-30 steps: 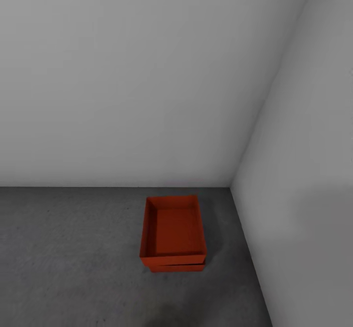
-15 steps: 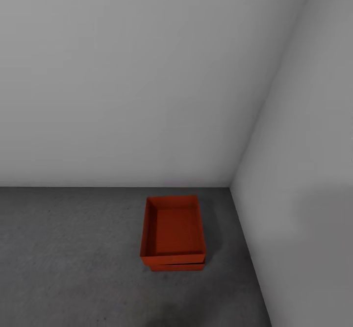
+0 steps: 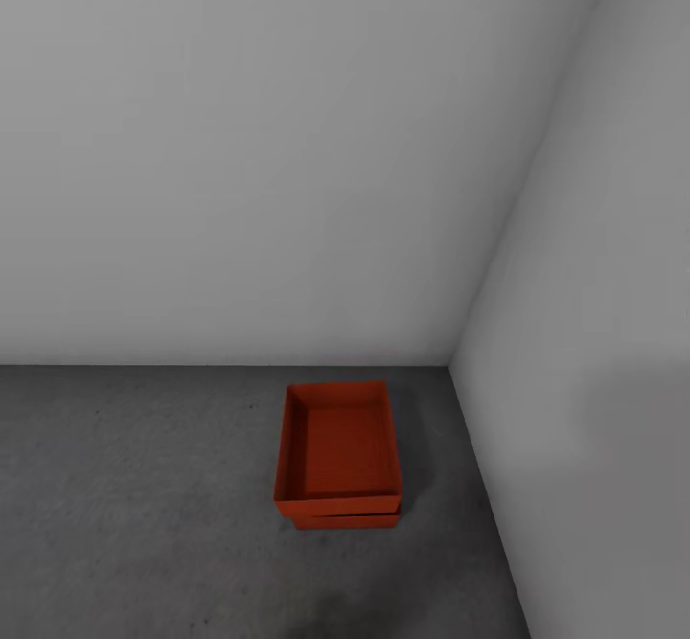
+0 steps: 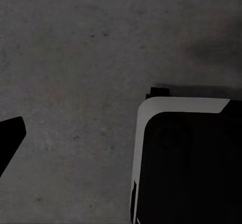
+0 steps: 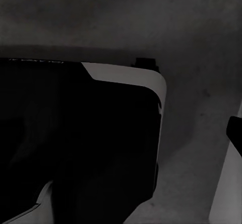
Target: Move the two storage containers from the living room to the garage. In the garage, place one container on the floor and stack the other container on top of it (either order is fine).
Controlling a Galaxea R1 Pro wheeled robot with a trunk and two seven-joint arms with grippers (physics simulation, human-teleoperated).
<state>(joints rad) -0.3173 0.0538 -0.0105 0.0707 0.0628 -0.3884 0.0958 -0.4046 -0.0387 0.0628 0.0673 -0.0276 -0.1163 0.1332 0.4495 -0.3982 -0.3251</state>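
Note:
The two storage containers stand stacked on the garage's dark grey floor (image 3: 134, 495), close to the corner of the room. The upper red-orange bin (image 3: 340, 447) sits open and empty, squarely on the lower one, of which only a front strip (image 3: 345, 521) shows beneath it. One dark fingertip (image 4: 10, 137) of my left gripper shows at the picture's edge over bare concrete, in the left wrist view. One fingertip (image 5: 235, 132) of my right gripper shows likewise in the right wrist view. Both grippers look open, with nothing held.
A pale grey back wall (image 3: 287, 189) and a right-hand wall (image 3: 594, 380) meet just behind and beside the stack. My own black and white base (image 4: 186, 163) (image 5: 75, 143) shows in both wrist views over the concrete. Floor stretches to the left of the bins.

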